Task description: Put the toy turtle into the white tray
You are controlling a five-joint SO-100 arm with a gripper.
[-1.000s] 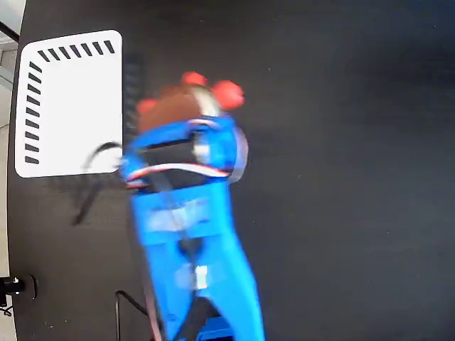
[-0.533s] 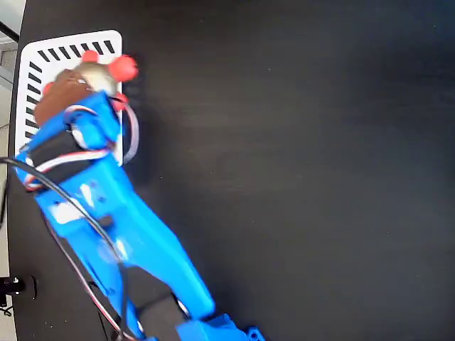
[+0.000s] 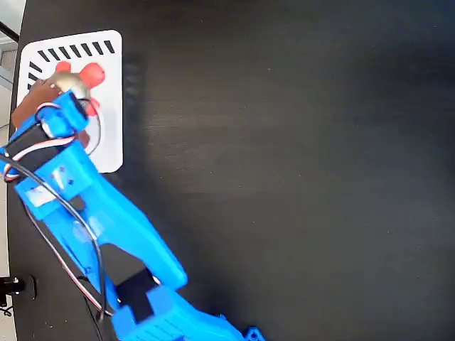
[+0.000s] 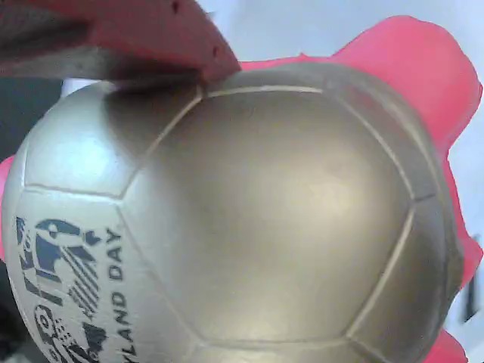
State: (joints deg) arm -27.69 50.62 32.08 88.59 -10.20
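Note:
The toy turtle (image 3: 73, 83), gold-shelled with a red head, hangs over the upper left part of the white tray (image 3: 110, 106) in the fixed view. My gripper (image 3: 60, 91) on the blue arm is shut on the toy turtle, and the arm covers the tray's left side. The wrist view is almost filled by the turtle's gold shell (image 4: 249, 219), with a dark printed mark at lower left and the red head at upper right. One reddish finger (image 4: 128, 34) presses on top of the shell. Whether the turtle touches the tray cannot be told.
The blue arm (image 3: 106, 234) runs from the bottom edge up to the left across the black table (image 3: 298, 177). Its cables loop beside the tray. A small black fitting (image 3: 14, 286) sits at the table's left edge.
The arm has swung left with the turtle in the gripper, from the black table beside the tray to over the tray's upper left part.

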